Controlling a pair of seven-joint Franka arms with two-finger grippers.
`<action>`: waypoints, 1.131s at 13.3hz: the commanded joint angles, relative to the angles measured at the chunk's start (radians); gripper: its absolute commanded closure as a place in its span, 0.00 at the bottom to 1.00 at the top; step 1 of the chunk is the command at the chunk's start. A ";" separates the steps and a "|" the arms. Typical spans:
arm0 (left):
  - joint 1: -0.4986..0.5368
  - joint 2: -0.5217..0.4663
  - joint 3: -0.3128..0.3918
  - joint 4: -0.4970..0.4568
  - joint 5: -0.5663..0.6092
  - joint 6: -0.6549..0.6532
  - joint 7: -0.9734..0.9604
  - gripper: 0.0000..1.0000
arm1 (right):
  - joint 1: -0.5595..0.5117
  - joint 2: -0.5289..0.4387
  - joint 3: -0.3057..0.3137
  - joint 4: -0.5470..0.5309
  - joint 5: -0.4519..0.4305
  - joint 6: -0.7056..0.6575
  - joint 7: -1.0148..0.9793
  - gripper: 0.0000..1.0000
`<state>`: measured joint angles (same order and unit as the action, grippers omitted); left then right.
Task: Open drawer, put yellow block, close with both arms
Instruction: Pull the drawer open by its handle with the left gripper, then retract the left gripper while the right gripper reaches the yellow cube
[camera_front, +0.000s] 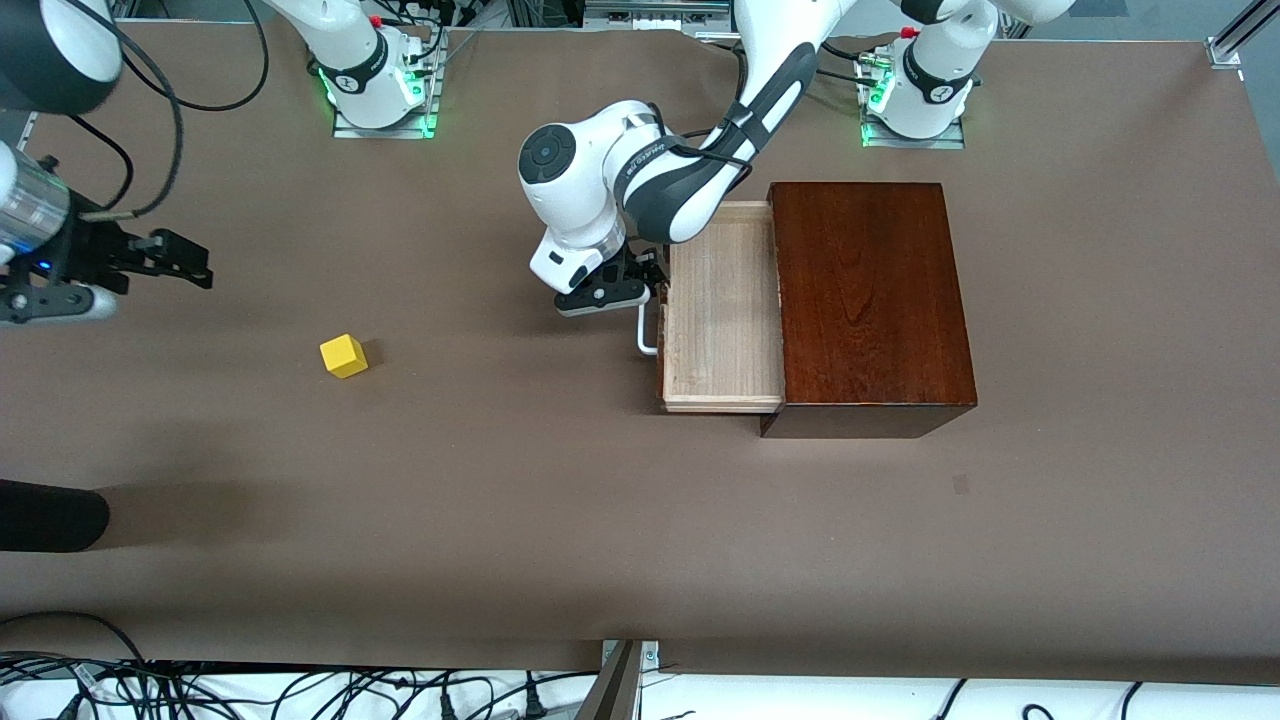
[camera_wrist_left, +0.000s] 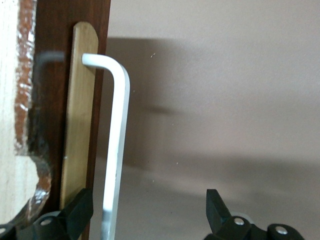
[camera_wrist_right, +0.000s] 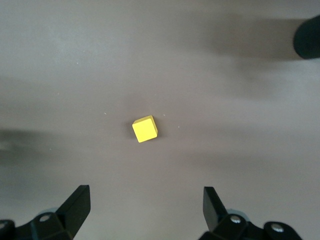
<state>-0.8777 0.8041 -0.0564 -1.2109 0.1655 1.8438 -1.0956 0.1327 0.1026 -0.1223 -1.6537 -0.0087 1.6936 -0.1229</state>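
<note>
The drawer (camera_front: 722, 300) is pulled out of the mahogany box (camera_front: 868, 300), and its pale tray is empty. Its white handle (camera_front: 648, 335) faces the right arm's end of the table. My left gripper (camera_front: 622, 285) is open at the handle. In the left wrist view the handle bar (camera_wrist_left: 117, 150) stands between the spread fingers of my left gripper (camera_wrist_left: 150, 202), close to one finger, against the dark drawer front (camera_wrist_left: 50, 100). The yellow block (camera_front: 344, 355) lies on the table. My right gripper (camera_front: 178, 258) is open and empty, above the table. The right wrist view shows the block (camera_wrist_right: 145, 129) ahead of my right gripper (camera_wrist_right: 145, 197).
A dark rounded object (camera_front: 50, 515) juts in at the right arm's end of the table, nearer the front camera than the block; it also shows in the right wrist view (camera_wrist_right: 307, 37). Cables and a metal bracket (camera_front: 620, 680) lie along the table's front edge.
</note>
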 joint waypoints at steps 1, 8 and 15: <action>-0.004 -0.002 0.000 0.039 -0.015 -0.110 -0.007 0.00 | -0.001 -0.012 0.001 -0.083 -0.005 0.079 -0.104 0.00; 0.078 -0.155 -0.026 0.039 -0.075 -0.187 0.037 0.00 | -0.001 -0.021 0.000 -0.365 0.004 0.415 -0.322 0.00; 0.371 -0.382 -0.129 -0.059 -0.101 -0.221 0.062 0.00 | 0.001 0.054 0.015 -0.563 0.052 0.741 -0.423 0.00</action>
<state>-0.6072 0.5337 -0.1444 -1.1651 0.0962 1.6267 -1.0630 0.1332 0.1338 -0.1218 -2.1929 0.0134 2.3821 -0.5141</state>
